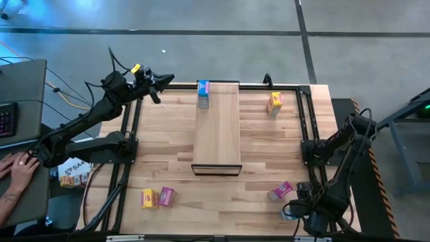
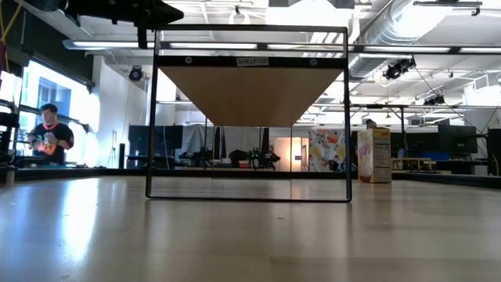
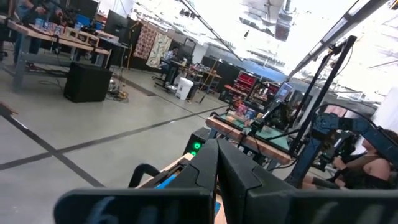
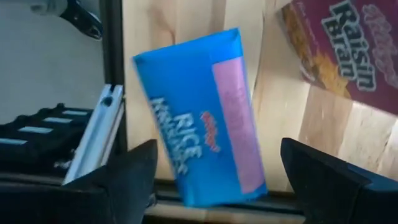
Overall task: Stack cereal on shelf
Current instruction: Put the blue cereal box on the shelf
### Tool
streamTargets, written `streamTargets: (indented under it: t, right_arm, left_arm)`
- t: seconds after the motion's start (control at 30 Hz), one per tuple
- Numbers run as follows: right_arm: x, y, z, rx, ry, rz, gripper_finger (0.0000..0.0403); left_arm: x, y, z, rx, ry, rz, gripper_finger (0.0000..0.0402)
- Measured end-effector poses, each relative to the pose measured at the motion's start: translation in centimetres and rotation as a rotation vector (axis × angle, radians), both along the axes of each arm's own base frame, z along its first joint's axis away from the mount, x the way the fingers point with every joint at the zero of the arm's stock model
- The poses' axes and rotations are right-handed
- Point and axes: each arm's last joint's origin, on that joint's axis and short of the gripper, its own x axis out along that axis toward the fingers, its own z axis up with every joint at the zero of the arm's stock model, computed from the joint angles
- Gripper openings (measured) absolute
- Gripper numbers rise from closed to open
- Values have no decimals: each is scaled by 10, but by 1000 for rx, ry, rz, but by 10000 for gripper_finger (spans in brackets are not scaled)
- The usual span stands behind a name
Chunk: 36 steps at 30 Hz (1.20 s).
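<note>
Blue Rice Krispies box point(image 4: 202, 118) at tabletop point(image 1: 168, 134) near right corner, below spread fingers point(image 4: 323, 177) of right gripper point(image 4: 221, 180), not pinched. Purple Raisin Bran box point(image 4: 348, 50) just beside. Another blue box point(image 1: 203, 94) stands on shelf point(image 1: 218, 128) far end. Left gripper point(image 1: 156, 86) raised off far left corner, fingers pressed together.

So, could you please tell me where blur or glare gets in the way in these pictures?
Right wrist view: the blue cereal box looks smeared, its print soft. Left wrist view: the shut fingers are blurred up close and the ceiling is washed out. Low view: ceiling lights glare and the tabletop shines. High view: evenly lit.
</note>
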Motion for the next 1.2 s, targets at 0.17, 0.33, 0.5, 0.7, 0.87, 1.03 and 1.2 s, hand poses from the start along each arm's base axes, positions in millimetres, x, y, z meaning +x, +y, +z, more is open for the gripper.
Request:
streamTargets:
  t: [0.17,0.33,0.5,0.7,0.87,1.03,1.2]
  right_arm:
    - [-1,-1,-12,8,-6,-3,289]
    - [-1,-1,-13,14,-8,-37,232]
    - [0,2,-4,111,-38,-49,153]
    - [-2,-1,36,426,-69,-94,82]
    - [7,-29,90,735,-257,-233,77]
    - [27,-79,129,771,-692,-420,90]
    - [59,-127,137,520,-968,-467,91]
  left_arm:
    - [0,0,0,1,0,2,0]
    - [0,0,0,1,0,2,0]
    - [0,0,0,2,1,2,0]
    - [0,0,0,2,0,2,0]
    - [0,0,0,-1,-1,1,0]
    - [0,0,0,-8,-4,0,0]
    - [0,0,0,-8,-4,0,0]
